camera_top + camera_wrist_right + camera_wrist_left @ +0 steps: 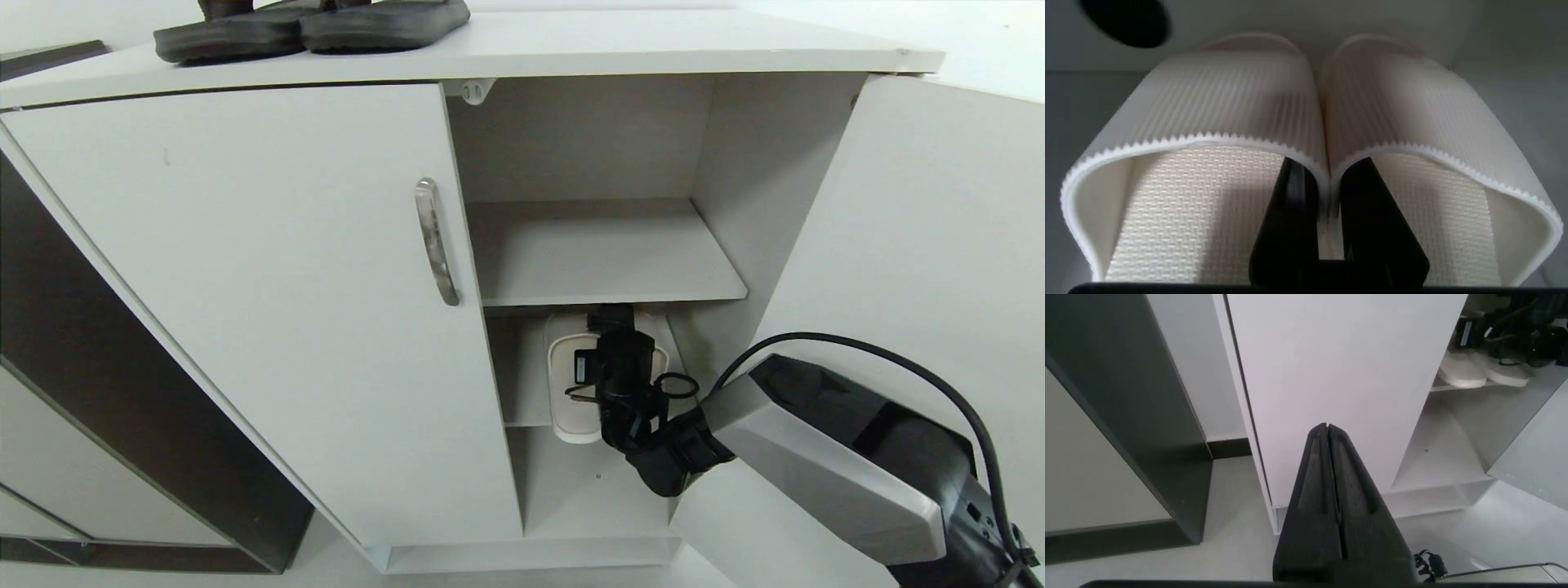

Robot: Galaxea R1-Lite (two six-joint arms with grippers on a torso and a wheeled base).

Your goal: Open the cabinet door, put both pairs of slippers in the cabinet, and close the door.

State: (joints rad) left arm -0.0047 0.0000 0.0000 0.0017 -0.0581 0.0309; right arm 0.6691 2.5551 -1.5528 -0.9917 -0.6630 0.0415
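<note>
Right pincer (1327,224) grips the white slippers (1208,163), one finger inside each shoe, the two touching inner straps squeezed between them (pair held side by side, toes pointing into the cabinet). Head view: right pincer (612,359) reaches under the middle shelf, and the white slippers (567,400) sit on the lower shelf (526,425) of the right compartment, heels sticking out just past its front edge. Right door (939,245) swung wide open beside the arm. Left pincer (1327,433) closed with nothing in it, fingers pressed flat together, low in front of the cabinet (1331,367). Left door (245,310) shut, metal handle (435,241) upright near its inner edge. Black slippers (310,28) lie side by side on the cabinet's top surface (653,45), above the left door, well apart from the white pair.
</note>
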